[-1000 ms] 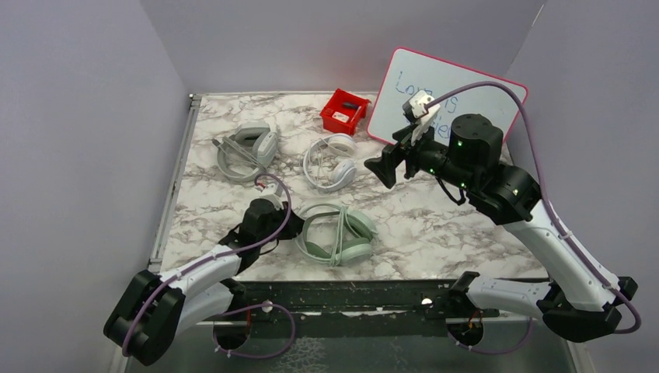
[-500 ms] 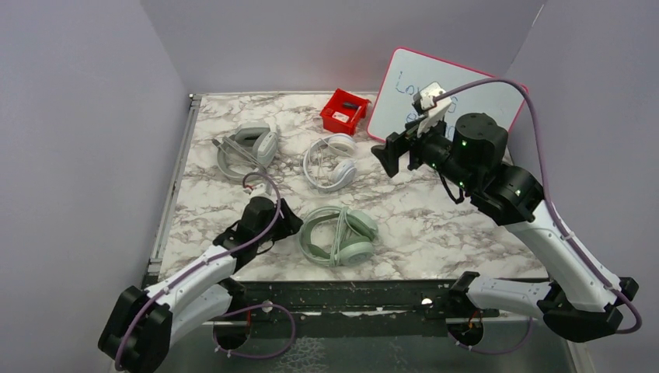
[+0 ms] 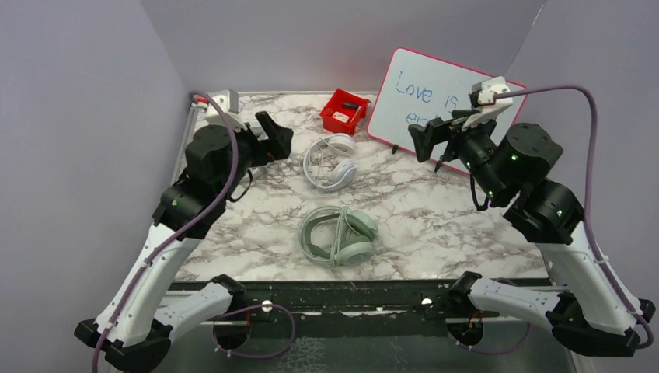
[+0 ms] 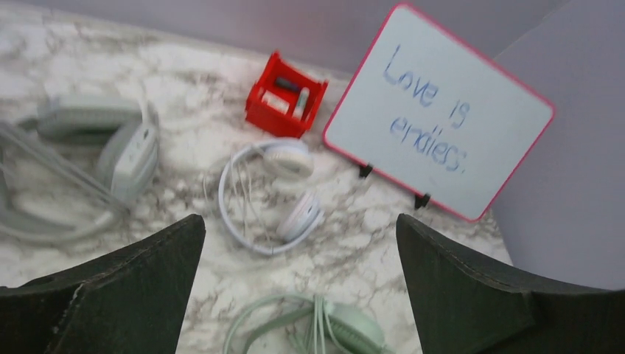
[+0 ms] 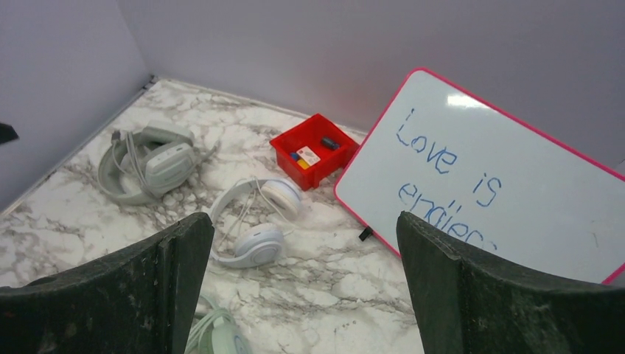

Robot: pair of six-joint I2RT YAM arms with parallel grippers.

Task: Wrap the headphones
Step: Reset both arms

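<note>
The left end effector [image 3: 272, 138] hangs above the far left part of the marbled tabletop [image 3: 435, 225], its two fingers spread wide with nothing between them. The right end effector [image 3: 426, 144] is raised in front of the pink-framed whiteboard [image 3: 404, 105], also spread wide and empty. Three headphones lie flat on the tabletop, well apart from both end effectors. The white pair [image 3: 330, 163] sits toward the far middle, near the red bin [image 3: 343, 111] and on its near side, with its thin cable lying loose inside the curve of the band. The mint pair [image 3: 338, 237] lies closer to the arm bases, about centre, with strands of cable running across its band between the cups. The grey-green pair [image 5: 151, 166] rests at the far left. The left arm covers it in the top view, but both wrist views show it, with cable lying across it.
</note>
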